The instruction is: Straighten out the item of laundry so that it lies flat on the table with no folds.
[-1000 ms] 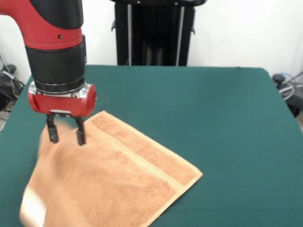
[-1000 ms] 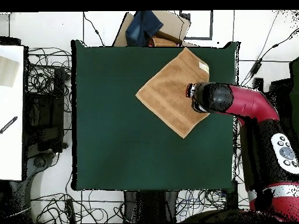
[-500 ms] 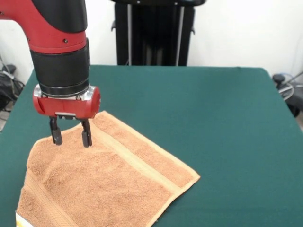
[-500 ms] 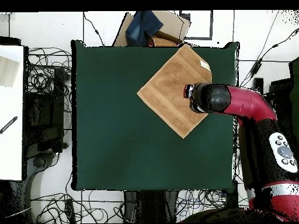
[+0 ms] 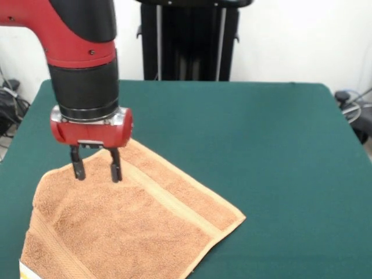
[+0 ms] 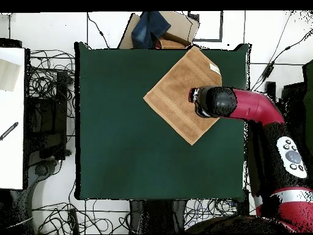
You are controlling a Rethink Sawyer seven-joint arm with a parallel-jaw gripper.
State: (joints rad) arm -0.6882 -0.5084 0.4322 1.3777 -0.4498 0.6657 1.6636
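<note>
Claw [image 5: 96, 171] open, empty, over towel [image 5: 133, 226] — flat near table [image 5: 261, 151] corner edge; wide bare felt elsewhere.

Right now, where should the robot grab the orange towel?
Probably at a corner, coming straight down from above. The towel lies flat and spread on the green table, so only its thin edges and corners offer the open gripper something to pinch.

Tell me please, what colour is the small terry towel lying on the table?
Orange-tan, with a woven band across it; the small terry towel shows best in the front view.
</note>
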